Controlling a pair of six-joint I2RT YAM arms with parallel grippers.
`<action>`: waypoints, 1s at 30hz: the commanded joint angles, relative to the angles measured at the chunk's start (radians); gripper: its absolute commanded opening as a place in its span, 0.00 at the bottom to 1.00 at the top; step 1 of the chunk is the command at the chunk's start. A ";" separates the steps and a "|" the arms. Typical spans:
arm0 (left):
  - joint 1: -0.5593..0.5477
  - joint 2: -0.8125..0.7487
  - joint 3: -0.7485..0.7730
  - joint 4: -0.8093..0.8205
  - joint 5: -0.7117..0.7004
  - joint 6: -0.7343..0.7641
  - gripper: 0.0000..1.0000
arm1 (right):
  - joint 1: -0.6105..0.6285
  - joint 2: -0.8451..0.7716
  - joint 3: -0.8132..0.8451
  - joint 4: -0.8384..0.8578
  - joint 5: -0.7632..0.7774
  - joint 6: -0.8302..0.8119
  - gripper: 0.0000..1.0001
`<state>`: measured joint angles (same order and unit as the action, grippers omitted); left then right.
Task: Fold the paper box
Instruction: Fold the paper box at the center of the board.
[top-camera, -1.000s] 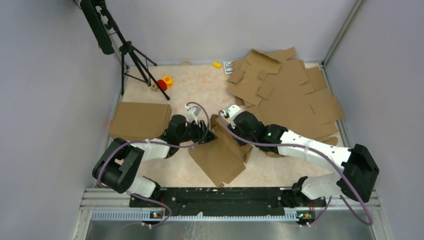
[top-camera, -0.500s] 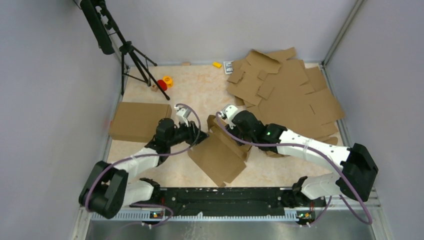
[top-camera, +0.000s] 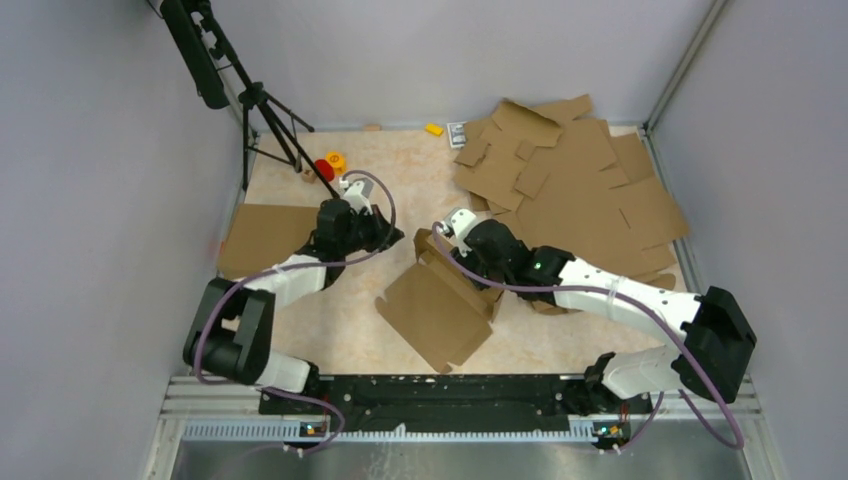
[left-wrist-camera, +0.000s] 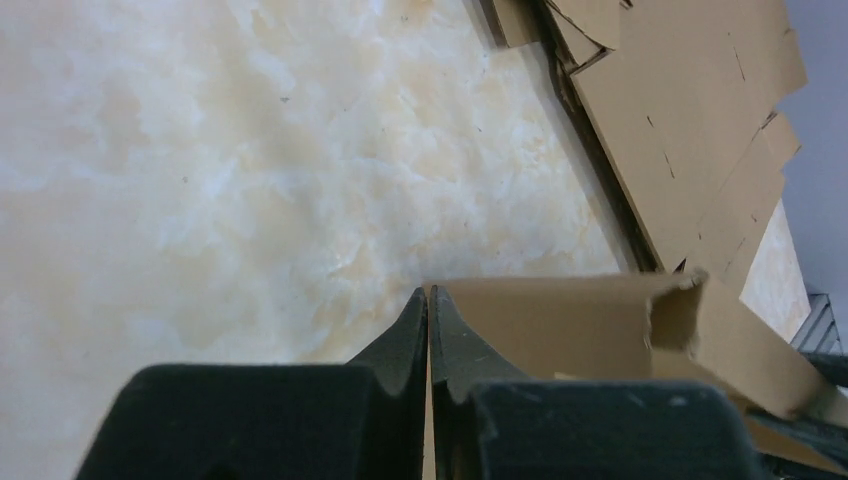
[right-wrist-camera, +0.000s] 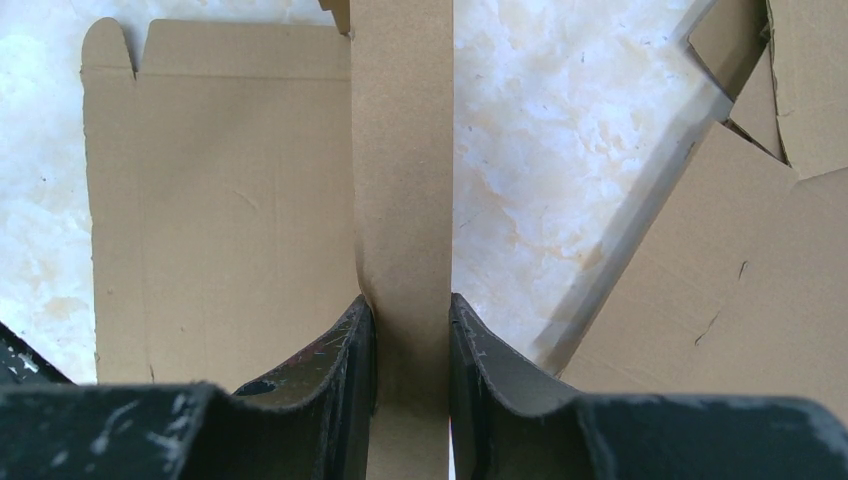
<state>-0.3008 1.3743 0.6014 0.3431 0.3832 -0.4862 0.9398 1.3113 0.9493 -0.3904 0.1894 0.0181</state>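
Nearest the arm bases, the paper box (top-camera: 440, 315) lies on the marbled bench (top-camera: 400, 170), with its broad brown panel flat and one narrow wall turned up along its far edge. At that far edge the right jaws are closed partway on the upright wall, with the strip pinched between both fingers (right-wrist-camera: 340, 350). Left of the box and near its far corner, the left jaws are pressed fully together over bare bench, with nothing between them. Further left of the box lies a brown cardboard rectangle (top-camera: 270, 240). Beyond the box to the right spreads a heap of cardboard blanks (top-camera: 580, 190). Far behind its left side stand a black tripod (top-camera: 270, 120), a small red piece (top-camera: 324, 169) and a yellow piece (top-camera: 336, 158).
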 joint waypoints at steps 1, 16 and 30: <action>-0.011 0.143 0.093 0.035 0.100 -0.034 0.00 | -0.010 -0.007 0.030 0.036 -0.011 -0.002 0.12; -0.089 0.199 0.102 0.052 0.294 -0.054 0.02 | -0.026 0.035 0.052 0.029 -0.022 0.019 0.11; -0.089 0.224 0.132 -0.011 0.367 0.185 0.34 | -0.032 0.028 0.057 0.033 -0.066 0.013 0.10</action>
<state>-0.3744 1.6123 0.7052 0.3519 0.6304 -0.4133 0.9192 1.3369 0.9524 -0.4068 0.1474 0.0257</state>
